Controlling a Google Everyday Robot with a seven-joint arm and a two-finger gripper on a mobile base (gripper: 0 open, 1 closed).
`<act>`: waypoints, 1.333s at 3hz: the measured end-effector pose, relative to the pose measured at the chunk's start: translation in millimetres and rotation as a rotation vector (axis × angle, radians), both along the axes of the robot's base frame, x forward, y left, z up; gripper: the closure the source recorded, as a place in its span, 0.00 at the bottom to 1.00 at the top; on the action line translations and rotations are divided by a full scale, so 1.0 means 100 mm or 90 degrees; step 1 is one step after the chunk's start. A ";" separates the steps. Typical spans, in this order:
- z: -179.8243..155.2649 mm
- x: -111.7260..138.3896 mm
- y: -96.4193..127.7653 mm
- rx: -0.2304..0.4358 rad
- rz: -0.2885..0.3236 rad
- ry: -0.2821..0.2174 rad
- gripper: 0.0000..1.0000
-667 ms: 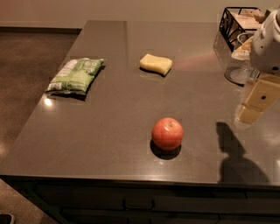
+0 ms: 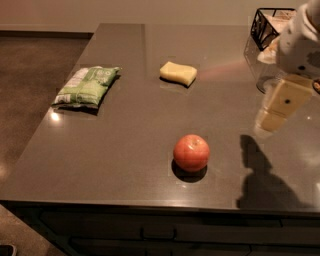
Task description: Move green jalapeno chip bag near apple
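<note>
Camera view: green jalapeno chip bag [image 2: 86, 87] lies far left — claw [image 2: 272, 117] hangs well apart at right, grip state unclear.

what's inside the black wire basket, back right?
Something pale shows in the wire basket; the arm covers its right side, hiding the rest. The gripper hangs above the counter, right of the apple.

Dark grey countertop [image 2: 125, 150] beside brown floor [image 2: 30, 75], pale wall [image 2: 100, 10] behind.
</note>
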State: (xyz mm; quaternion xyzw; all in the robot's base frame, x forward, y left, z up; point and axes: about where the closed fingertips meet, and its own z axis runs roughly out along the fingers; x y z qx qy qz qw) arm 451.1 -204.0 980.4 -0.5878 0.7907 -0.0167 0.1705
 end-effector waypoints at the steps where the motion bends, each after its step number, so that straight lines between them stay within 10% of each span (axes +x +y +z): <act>1: 0.03 0.23 0.30 0.043 -0.027 0.006 0.00; 4: -0.29 0.85 2.04 0.144 -0.097 0.009 0.00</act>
